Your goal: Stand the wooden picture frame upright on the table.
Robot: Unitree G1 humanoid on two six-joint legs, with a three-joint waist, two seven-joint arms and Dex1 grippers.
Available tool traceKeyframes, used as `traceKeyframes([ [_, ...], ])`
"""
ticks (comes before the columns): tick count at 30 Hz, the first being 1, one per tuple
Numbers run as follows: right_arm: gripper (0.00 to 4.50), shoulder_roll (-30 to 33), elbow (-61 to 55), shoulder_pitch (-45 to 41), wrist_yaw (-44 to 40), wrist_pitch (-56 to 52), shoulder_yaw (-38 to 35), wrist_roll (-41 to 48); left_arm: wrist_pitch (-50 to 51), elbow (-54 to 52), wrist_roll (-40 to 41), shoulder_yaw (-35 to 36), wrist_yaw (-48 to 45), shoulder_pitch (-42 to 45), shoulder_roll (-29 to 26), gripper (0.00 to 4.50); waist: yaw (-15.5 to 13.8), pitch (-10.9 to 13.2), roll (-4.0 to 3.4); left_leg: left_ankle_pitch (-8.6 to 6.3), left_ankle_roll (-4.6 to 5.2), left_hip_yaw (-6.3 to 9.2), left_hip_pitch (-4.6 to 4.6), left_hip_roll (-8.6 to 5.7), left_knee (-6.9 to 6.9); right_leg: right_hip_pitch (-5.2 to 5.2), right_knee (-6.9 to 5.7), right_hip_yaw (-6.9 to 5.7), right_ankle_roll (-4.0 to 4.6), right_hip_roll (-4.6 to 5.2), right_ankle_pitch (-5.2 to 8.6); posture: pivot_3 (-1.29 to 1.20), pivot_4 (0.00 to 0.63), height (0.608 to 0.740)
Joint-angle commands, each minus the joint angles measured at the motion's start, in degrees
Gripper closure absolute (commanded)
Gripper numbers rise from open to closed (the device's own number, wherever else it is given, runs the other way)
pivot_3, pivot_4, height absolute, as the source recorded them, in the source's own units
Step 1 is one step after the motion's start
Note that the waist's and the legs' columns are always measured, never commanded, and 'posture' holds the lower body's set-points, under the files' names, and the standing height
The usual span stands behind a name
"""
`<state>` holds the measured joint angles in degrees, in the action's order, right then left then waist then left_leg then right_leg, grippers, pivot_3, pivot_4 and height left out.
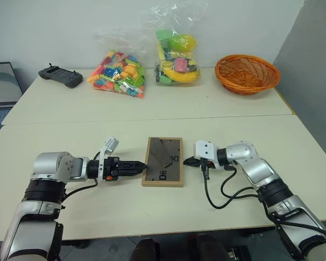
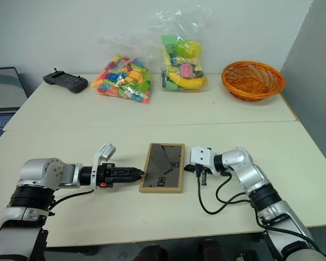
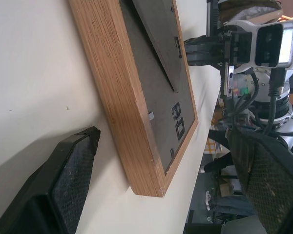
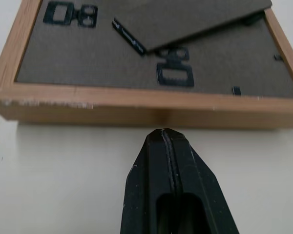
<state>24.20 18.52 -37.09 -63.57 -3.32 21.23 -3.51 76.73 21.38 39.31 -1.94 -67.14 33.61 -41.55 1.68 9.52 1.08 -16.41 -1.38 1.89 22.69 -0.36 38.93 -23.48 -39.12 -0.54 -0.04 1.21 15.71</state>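
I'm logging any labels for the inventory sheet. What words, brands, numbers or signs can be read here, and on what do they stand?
None can be read.
Small light-wood picture frame, lying face down: its dark grey back panel bears black metal hangers and clips, no lettering.
Black handheld controller: any markings are too small to read.
Clear bag of colourful toy blocks and clear bag of yellow and green toys: no legible print.

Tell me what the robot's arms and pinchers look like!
Both arms are shiny silver-grey with black joint bands. The left gripper has two black fingers with bumpy, textured pads, a white block on top and a small orange-red spot. The right gripper has black fingers too, a white boxy block behind them, and looping black cables.
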Motion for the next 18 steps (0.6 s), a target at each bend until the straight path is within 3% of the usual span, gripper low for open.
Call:
traceKeyframes([
  [1,4.50,-1.60,-0.81,-1.97,0.62,-0.12,0.13,0.11,0.14,-0.48,-0.19,-2.10,0.49,-0.97,2.36,0.07,-0.10,-0.01,0.00,0.00,0.00,0.00,0.00,-0.01,0.00,0.01,0.00,-0.01,0.00,0.02,0.00,0.00,0.150,0.740],
  [11,4.50,-2.54,-0.40,-2.05,1.28,-0.67,-0.14,0.01,-0.41,-2.02,0.24,-1.63,0.54,-0.52,4.60,0.07,-0.48,-0.05,-0.03,0.00,0.00,0.02,0.00,-0.08,0.02,0.06,0.01,-0.04,0.00,0.09,0.00,0.00,0.150,0.740],
  [13,4.50,-1.99,-0.76,-1.42,1.28,-0.64,-0.33,0.13,-0.44,-2.23,0.17,-1.37,0.67,-0.63,4.55,0.24,-0.48,-0.05,-0.03,0.00,0.00,0.02,0.00,-0.07,0.02,0.06,0.01,-0.05,0.00,0.09,0.00,0.00,0.150,0.740],
  [18,4.50,-1.87,-2.28,-0.17,1.60,-2.35,-1.08,1.29,-1.15,-2.62,0.12,-0.36,1.67,-1.01,5.03,1.18,-0.32,-0.05,-0.03,0.00,0.00,0.03,0.00,-0.07,0.02,0.05,0.01,-0.04,0.00,0.08,0.00,0.00,0.150,0.740],
])
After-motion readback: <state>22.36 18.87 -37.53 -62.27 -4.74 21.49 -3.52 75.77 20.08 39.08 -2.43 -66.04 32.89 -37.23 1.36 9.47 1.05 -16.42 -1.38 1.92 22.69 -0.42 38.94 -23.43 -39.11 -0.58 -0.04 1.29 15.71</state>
